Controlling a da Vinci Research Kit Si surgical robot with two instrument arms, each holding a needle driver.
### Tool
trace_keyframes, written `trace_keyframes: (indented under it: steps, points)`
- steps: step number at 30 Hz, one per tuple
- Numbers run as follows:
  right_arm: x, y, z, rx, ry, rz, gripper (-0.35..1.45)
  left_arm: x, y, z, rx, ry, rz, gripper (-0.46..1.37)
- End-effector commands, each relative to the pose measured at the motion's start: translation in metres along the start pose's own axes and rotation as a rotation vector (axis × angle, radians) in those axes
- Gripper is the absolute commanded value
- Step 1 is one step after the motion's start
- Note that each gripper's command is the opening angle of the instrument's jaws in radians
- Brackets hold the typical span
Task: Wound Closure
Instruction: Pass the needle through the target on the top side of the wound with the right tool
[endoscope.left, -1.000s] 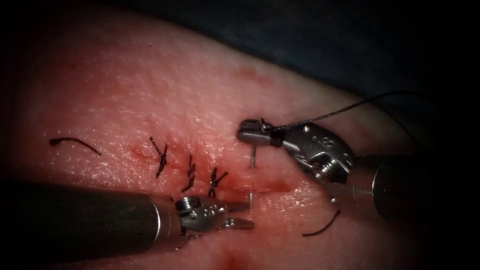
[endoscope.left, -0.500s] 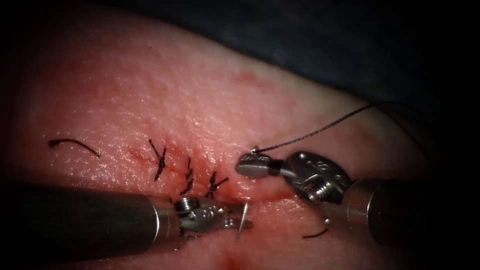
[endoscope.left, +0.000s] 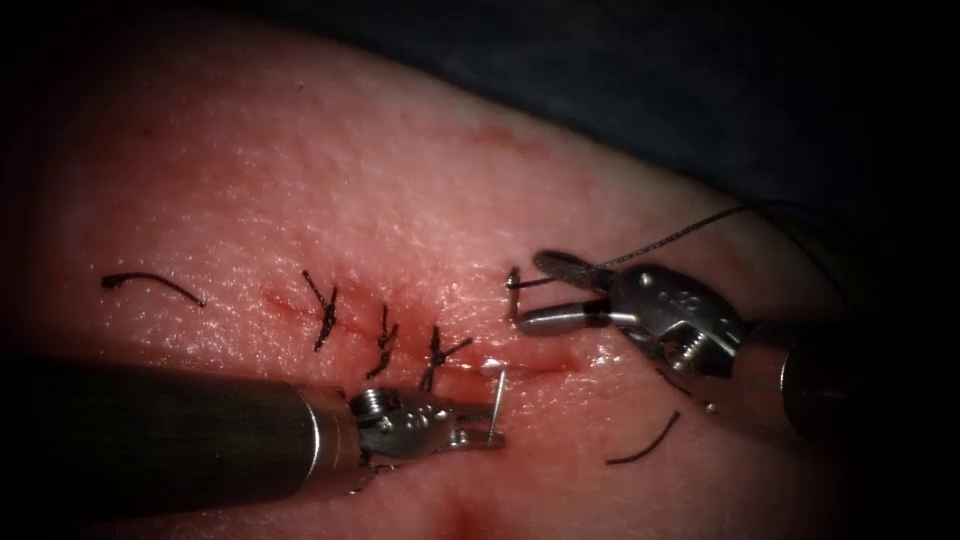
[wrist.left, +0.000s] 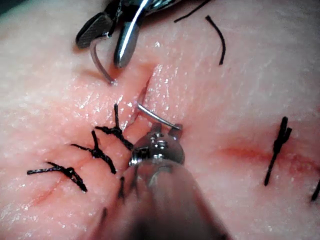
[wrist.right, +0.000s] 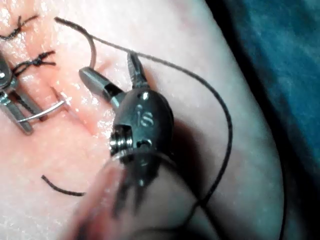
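Note:
The curved needle (endoscope.left: 498, 393) passes under the open end of the cut (endoscope.left: 545, 365), to the right of the stitches. Its tip stands out of the tissue (endoscope.left: 300, 170) on the near edge. My left tool (endoscope.left: 485, 425) is open at that tip, as the left wrist view confirms for tool (wrist.left: 170, 131) and needle (wrist.left: 155, 116). The needle's tail rises from the far edge, between the open jaws of my right tool (endoscope.left: 530, 291), which hold nothing. The thread (endoscope.left: 680, 237) runs from the tail off to the right. The right tool (wrist.right: 106, 65) stands open in its own wrist view too.
Three knotted dark stitches (endoscope.left: 383, 340) close the cut's left part. One loose cut end of thread (endoscope.left: 150, 283) lies far left, another (endoscope.left: 645, 447) near the right shaft. Red fluid wets the tissue around the cut. Dark cloth (endoscope.left: 650, 80) lies beyond the tissue's far edge.
The right tool drove the needle deeper, then opened and let go of the tail. The tip came further out on the near edge, and the left tool stayed open beside it.

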Motion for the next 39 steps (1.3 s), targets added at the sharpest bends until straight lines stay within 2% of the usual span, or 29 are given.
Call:
trace_keyframes:
  steps: [1,4,7,10,18,23,25,26,27,29,36,39]
  points:
    - [0.0005,0.0001,-0.0001,0.005,0.026,-0.022,1.29,0.0,0.0,0.0,-0.004,0.0,0.0,0.0]
    - [0.0024,-0.0004,0.0001,0.044,0.076,-0.071,1.2,0.0,0.0,0.0,-0.004,0.0,0.0,-0.01]
    - [0.0032,-0.0012,0.0005,0.067,0.078,-0.111,1.12,0.0,0.0,0.0,-0.004,0.0,0.0,-0.01]
    - [0.0032,-0.0018,0.0012,0.073,0.081,-0.147,1.12,0.0,0.0,0.0,-0.004,0.0,0.0,-0.01]
    - [0.0028,-0.0016,0.0016,0.081,0.046,-0.198,1.1,-0.0001,0.0,-0.0001,-0.005,0.0,0.0,-0.02]
    - [0.0031,-0.0015,0.0021,0.073,0.044,-0.208,0.94,0.0,0.0,0.0,-0.005,0.0,0.0,-0.04]
    - [0.003,-0.0015,0.0023,0.072,0.045,-0.209,0.79,-0.0001,0.0,0.0,-0.005,0.0,0.0,-0.04]
    - [0.0028,-0.0015,0.0024,0.074,0.046,-0.21,0.52,-0.0001,0.0,0.0,-0.005,0.0,0.0,-0.04]
    - [0.0028,-0.0016,0.0024,0.081,0.043,-0.211,0.34,-0.0001,0.0,0.0,-0.005,0.0,0.0,-0.04]
    - [0.0027,-0.0017,0.0025,0.102,0.037,-0.211,-0.34,0.0,0.0,0.0,-0.005,0.0,0.0,-0.04]
    - [0.0012,-0.0027,0.0031,0.163,-0.012,-0.23,-0.35,-0.0001,0.0,-0.0001,-0.005,0.0,0.0,-0.06]
    - [0.0009,-0.0029,0.0033,0.164,-0.026,-0.186,-0.35,-0.0001,0.0,-0.0001,-0.005,0.0,0.001,-0.06]
